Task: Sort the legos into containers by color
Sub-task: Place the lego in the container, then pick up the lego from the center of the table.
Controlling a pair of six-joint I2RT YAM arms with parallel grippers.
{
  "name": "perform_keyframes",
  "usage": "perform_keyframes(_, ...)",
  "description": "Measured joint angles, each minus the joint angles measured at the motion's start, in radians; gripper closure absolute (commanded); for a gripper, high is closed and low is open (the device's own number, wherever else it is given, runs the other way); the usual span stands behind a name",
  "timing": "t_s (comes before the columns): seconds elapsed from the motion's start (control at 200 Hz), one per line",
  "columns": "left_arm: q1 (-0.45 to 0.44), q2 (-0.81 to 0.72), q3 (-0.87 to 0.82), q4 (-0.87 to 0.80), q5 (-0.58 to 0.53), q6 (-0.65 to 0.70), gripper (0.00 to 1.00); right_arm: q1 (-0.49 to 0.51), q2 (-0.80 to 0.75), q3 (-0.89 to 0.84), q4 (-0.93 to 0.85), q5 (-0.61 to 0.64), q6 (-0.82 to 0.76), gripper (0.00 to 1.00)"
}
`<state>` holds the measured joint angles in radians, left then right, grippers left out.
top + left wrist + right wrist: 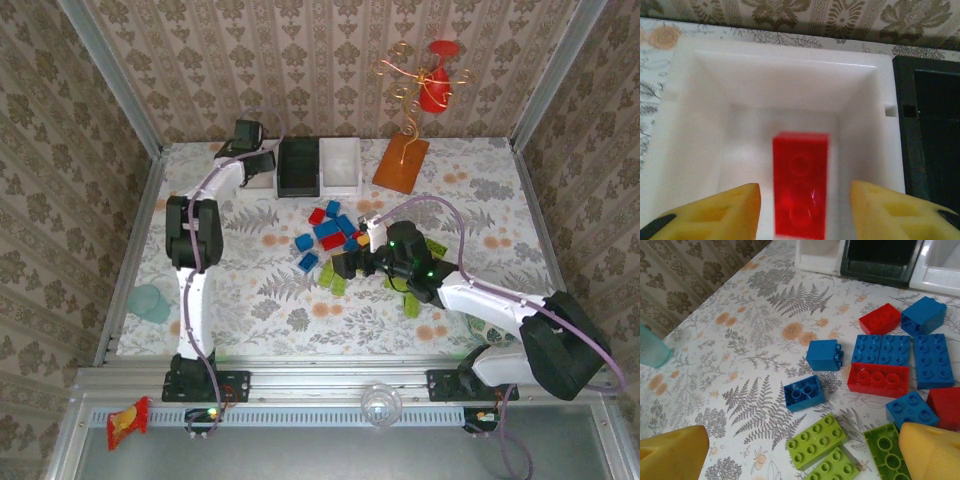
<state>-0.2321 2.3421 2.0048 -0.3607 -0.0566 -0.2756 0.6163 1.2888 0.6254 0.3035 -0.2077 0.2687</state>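
Yellow foam fingers [730, 212] of the left gripper [804, 200] stand apart, with a red studded plastic brick [800, 170] between and below them. White shows on either side of the brick, so the jaws clamp nothing. The brick looks blurred, and whether it rests on the floor cannot be told, but it is inside the small white open-topped plastic bin [715, 100]. Just beside this bin, to its right, is the black rectangular plastic bin [930, 125]. From above, the left gripper [258, 160] hangs over that white bin at the far edge of the floral-patterned table [250, 300], with the black bin in the middle of the row and a second white bin [340, 165] on its other side. The right gripper [802, 452] has its yellow jaws spread wide and holds nothing, poised over lime green studded bricks [815, 440]. Beyond them lie loose blue bricks [932, 360] and a long red brick [878, 380], all on the table near its middle, the nearest just in front of the bins. A translucent teal cup [650, 347] stands near the table's left edge, and a flat orange board [401, 163] lies right of the bins.
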Motion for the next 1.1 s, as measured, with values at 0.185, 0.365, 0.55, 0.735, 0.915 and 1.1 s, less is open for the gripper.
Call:
perform_keyframes(0.185,0.002,-0.152,-0.174,0.023,0.013,0.011,0.30,0.000,-0.060,-0.011,-0.054,0.070,-0.020,0.00)
perform_keyframes(0.365,-0.032,-0.534,-0.619,0.187,0.131,0.008,0.24,-0.019,-0.091,-0.035,-0.076,0.105,-0.041,0.00)
perform_keyframes(0.55,-0.169,-0.716,-0.906,0.306,0.238,0.022,0.25,-0.072,-0.092,-0.056,-0.074,0.118,-0.037,0.00)
perform_keyframes(0.735,-0.283,-0.583,-0.880,0.280,0.244,0.086,0.31,-0.089,-0.063,-0.055,-0.064,0.119,-0.027,0.00)
perform_keyframes(0.915,-0.307,-0.420,-0.729,0.244,0.235,0.128,0.38,-0.089,-0.061,-0.056,-0.064,0.119,-0.005,0.00)
perform_keyframes(1.1,-0.304,-0.306,-0.587,0.206,0.218,0.156,0.40,-0.089,-0.079,-0.068,-0.065,0.118,0.004,0.00)
